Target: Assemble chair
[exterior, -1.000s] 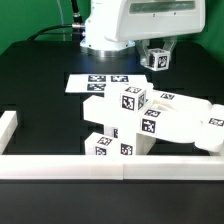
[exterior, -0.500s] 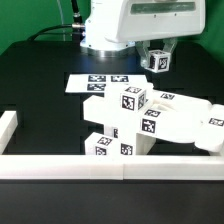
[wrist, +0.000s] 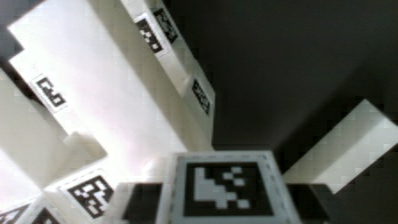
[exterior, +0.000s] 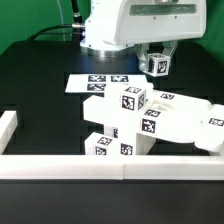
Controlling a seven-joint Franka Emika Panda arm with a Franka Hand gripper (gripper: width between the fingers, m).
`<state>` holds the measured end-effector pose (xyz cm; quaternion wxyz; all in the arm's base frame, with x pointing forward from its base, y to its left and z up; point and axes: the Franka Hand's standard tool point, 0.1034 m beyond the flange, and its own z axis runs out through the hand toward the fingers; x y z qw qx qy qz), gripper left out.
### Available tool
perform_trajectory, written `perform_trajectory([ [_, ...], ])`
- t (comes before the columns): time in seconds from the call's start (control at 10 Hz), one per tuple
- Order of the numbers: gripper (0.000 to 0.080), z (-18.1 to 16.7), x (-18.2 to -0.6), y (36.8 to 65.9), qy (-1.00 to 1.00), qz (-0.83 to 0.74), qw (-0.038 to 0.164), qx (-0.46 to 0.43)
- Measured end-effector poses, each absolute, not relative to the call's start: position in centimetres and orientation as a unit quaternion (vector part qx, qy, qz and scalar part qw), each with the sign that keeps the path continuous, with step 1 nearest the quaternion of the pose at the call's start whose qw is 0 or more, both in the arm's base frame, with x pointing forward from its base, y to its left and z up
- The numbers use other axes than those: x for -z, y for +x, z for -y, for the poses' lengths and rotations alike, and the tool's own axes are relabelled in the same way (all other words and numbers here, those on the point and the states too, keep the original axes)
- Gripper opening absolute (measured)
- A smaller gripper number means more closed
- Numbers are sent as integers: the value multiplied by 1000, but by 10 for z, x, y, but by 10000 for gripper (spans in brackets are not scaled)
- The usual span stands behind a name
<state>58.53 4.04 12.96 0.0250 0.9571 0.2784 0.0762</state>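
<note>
Above the black table, the jaws are clamped on a small white chair piece with a square black-and-white tag on its face; the wrist view shows that tag close up. The rest of the chair, chunky white blocks, sits on the table near the front border rail, just in front of the marker board. No readable writing anywhere, only coded tags.

On your black table: one marker board, flat, far side, centre. White border rails: one along the near edge, one at the exterior view's left.
</note>
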Motion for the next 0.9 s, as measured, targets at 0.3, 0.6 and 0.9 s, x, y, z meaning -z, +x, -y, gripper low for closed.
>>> perform_trajectory([
  [0.3, 271, -23, -134, 601, 959, -275, 21, -62],
  [0.6, 271, -19, -137, 609, 959, -276, 25, -61],
  [0.9, 271, -19, -136, 609, 959, -275, 25, -61],
])
